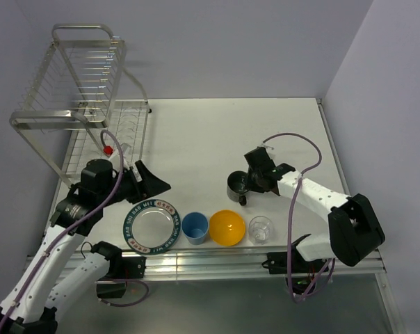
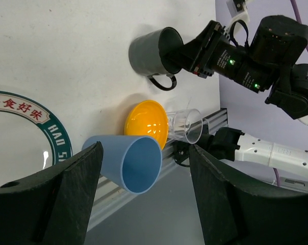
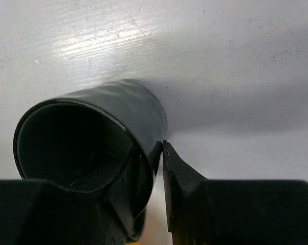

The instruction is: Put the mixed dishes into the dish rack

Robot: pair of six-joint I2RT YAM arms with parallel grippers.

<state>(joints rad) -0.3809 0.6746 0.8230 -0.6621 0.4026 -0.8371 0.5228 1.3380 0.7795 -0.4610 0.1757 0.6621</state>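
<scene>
**Rack bare, first dish about to be gripped**

We see the tall two-tier chrome-wire dish rack point(image 1: 57, 118) standing at the far left of the white surface point(image 1: 217, 132). No dish shows in any of its slots, so by our reading none of the loading is done yet. All five pieces are out on the surface.

Four stand in a row along the near edge, each just beside the next:
- the silver plate with the dark green lettered rim point(image 1: 149, 228)
- the light blue cup point(image 1: 195, 227)
- the orange-yellow bowl point(image 1: 227, 227)
- the small clear glass point(image 1: 260, 228)

The dark green-grey mug point(image 1: 236, 185) stands upright farther back, apart from the row and well to the right of the rack.

Our right tool point(image 3: 156, 153) is closing on the mug's wall, one finger inside the rim and one outside. We cannot tell whether the mug's base rests on the surface or is just clear of it. Our left tool point(image 1: 154, 182) hangs with its jaws apart and nothing between them, between the rack and the plate, over the plate's far edge.

We judge this to be the first pick. The mug has to cross to the rack, and the other four pieces wait their turn.
</scene>
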